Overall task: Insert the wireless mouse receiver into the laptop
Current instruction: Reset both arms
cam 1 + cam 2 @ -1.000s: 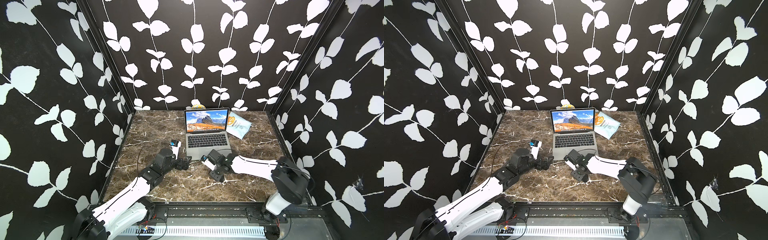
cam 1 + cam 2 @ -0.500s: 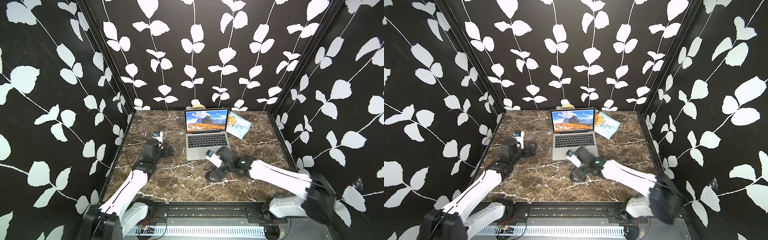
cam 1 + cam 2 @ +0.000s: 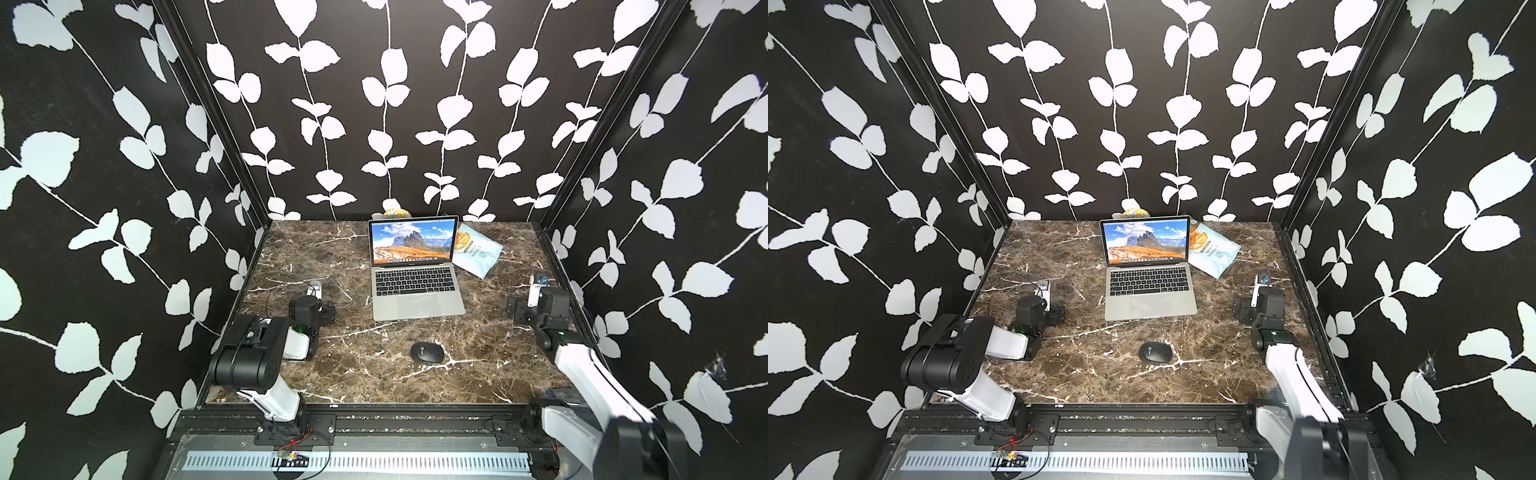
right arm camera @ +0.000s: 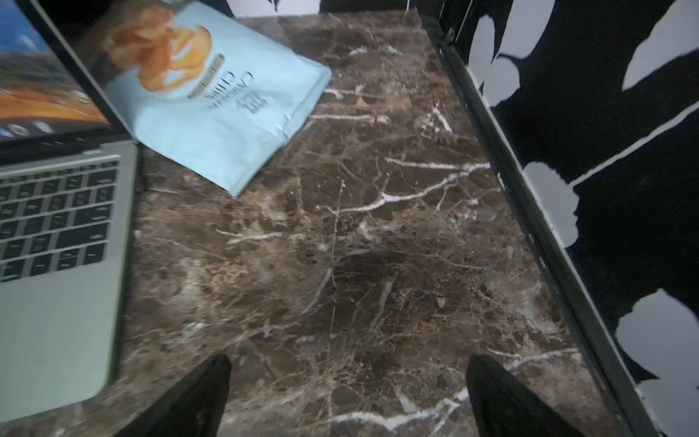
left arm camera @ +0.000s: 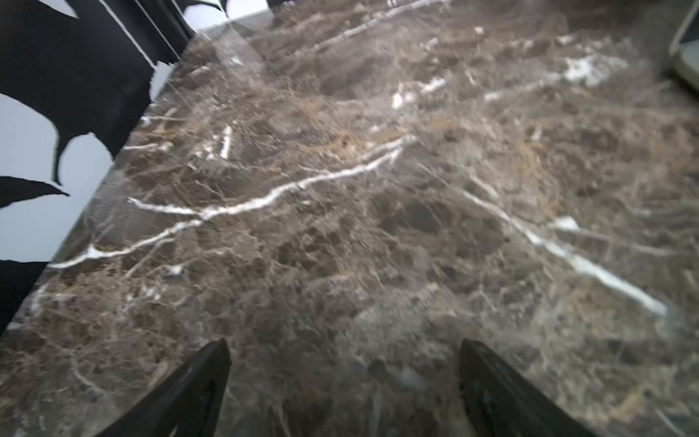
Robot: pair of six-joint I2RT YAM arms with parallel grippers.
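Black walls (image 3: 124,208) with white leaf vines on three sides; brown marble table (image 3: 332,257) with white veins.

Left of the laptop (image 3: 415,286), well apart: left gripper (image 5: 345,346), low over bare marble, about level with the laptop's front edge. In the left wrist view both dark fingers (image 5: 212,370) stand far apart, with only marble between them and nothing held. A blurred pale corner of the laptop shows at that view's edge.

Laptop at the middle of the table, toward the back wall. Lid up, with an orange-and-blue mountain scene on the screen. Black keys and grey trackpad face the camera in both top views. A small yellow-patterned object (image 3: 397,213) peeks over the top of the lid; what it is, cannot tell.

Mouse (image 3: 427,352) lies on the marble in front of the laptop, clear of its front edge and slightly right of its middle. It lies flat, pale mark up. Neither gripper is near it. It sits the same way in a top view (image 3: 1155,352).

Bag (image 3: 478,253), pale blue with an orange picture, lies flat just right of the laptop's screen. One corner runs behind the lid's right edge (image 4: 223,109); whether it touches, cannot tell.

Right of the laptop, well apart and close to the right wall's rail: right gripper (image 4: 348,359). Its fingers (image 4: 204,389) are also spread wide over bare marble, gripping nothing. The right wrist view takes in the laptop's right half and the bag beyond it.
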